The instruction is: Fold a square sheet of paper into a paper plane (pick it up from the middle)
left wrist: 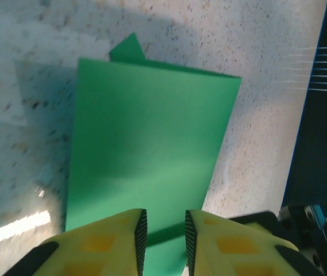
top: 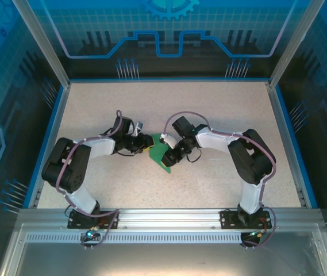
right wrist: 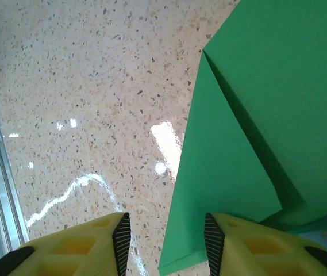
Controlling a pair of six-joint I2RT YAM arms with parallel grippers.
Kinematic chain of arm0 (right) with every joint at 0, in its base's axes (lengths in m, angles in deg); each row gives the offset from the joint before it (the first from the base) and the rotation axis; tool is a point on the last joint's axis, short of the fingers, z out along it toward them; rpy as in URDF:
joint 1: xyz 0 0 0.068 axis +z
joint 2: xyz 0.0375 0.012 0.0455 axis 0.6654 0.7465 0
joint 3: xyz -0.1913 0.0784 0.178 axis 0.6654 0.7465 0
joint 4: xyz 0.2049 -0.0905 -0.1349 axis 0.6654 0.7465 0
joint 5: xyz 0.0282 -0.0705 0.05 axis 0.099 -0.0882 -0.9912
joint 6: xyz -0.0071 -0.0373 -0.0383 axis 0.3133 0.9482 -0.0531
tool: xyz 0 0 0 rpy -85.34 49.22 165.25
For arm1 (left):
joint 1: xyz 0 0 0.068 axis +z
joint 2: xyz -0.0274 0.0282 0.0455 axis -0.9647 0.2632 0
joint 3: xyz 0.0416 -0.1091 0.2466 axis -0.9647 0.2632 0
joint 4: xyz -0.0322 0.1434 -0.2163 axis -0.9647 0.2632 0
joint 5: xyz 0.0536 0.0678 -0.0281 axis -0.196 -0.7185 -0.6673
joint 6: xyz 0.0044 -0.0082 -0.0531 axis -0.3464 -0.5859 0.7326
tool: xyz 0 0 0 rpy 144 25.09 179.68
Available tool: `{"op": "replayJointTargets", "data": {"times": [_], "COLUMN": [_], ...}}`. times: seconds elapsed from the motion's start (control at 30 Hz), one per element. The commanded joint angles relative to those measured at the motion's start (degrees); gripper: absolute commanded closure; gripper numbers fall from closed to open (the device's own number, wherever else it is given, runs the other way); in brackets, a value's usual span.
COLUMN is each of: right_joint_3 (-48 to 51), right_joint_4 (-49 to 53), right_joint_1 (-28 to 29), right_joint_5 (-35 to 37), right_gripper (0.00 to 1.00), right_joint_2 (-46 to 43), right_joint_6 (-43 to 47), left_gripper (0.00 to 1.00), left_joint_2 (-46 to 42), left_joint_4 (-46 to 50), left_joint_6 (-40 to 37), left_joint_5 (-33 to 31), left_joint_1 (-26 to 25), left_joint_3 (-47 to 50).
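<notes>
Left gripper (left wrist: 165, 236) fingers stand narrowly parted over the near edge of the square sheet of paper (left wrist: 152, 144), contact unclear; right gripper (right wrist: 166, 244) gapes wider at the sheet's folded corner; the sheet lies on the table (right wrist: 83, 86), its far tip tucked behind.

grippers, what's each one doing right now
Left gripper: nearly closed over the bright-green paper sheet; grip cannot be told.
Right gripper: open, holding nothing.

Speckled beige table (top: 169, 103) inside blue-patterned walls (top: 169, 34), with glossy glare.
</notes>
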Motion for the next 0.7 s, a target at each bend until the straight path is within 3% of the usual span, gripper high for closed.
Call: {"op": "replayJointTargets", "data": {"times": [0.0,0.2,0.43,0.67], "right_joint_3": [0.8,2.5,4.9,1.9], "right_joint_4": [-0.5,-4.4,-6.4,-2.4], "right_joint_1": [-1.0,-0.8,0.8,8.2], "right_joint_5": [-0.8,6.3,25.8,43.0], "right_gripper": [0.59,0.64,0.64,0.53], "right_joint_2": [-1.0,-3.7,-8.9,-7.3], "right_joint_6": [1.1,-6.3,-17.9,-29.2], "left_gripper": [0.75,0.80,0.79,0.79], "left_joint_2": [3.8,9.1,10.4,10.2], "left_joint_4": [-3.3,-1.9,8.4,13.4], "left_joint_6": [1.0,0.4,-1.2,1.3], "left_joint_5": [0.8,-3.0,-12.7,-20.6], "left_joint_1": [-1.2,-2.3,-5.0,-7.6], "left_joint_3": [-4.1,-8.1,-12.0,-13.2]}}
